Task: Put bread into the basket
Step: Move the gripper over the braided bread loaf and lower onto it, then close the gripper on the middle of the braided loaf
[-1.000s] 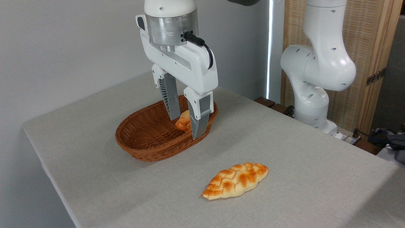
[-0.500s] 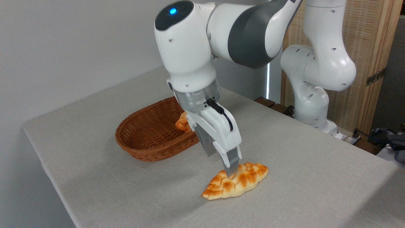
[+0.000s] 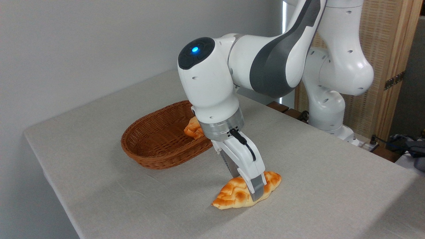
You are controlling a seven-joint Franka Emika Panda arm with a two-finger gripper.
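Bread (image 3: 232,196) lies flat on the table (image 3: 99,186), well toward the near edge, long axis running lower-left to upper-right. Pointed left tip is free; right tip shows past the gripper.

Gripper (image 3: 247,187) is down over the middle of the loaf, tilted, its fingers straddling it across the short width. Near finger (image 3: 256,189) lies against the front flank, tip close to the cloth. Far finger's tip hidden behind the loaf. Cannot tell whether the fingers are pressing in or only bracketing; loaf rests on the table.

Basket (image 3: 156,139) sits up and left of the loaf, apart from it, with a strip of bare cloth between. Its right end is hidden behind the wrist of the arm (image 3: 212,86). A small bread piece (image 3: 193,128) rests inside against the right end; the left part of the basket is open weave.

Bare cloth left, in front and right of the loaf. Table's left and near edges drop away.
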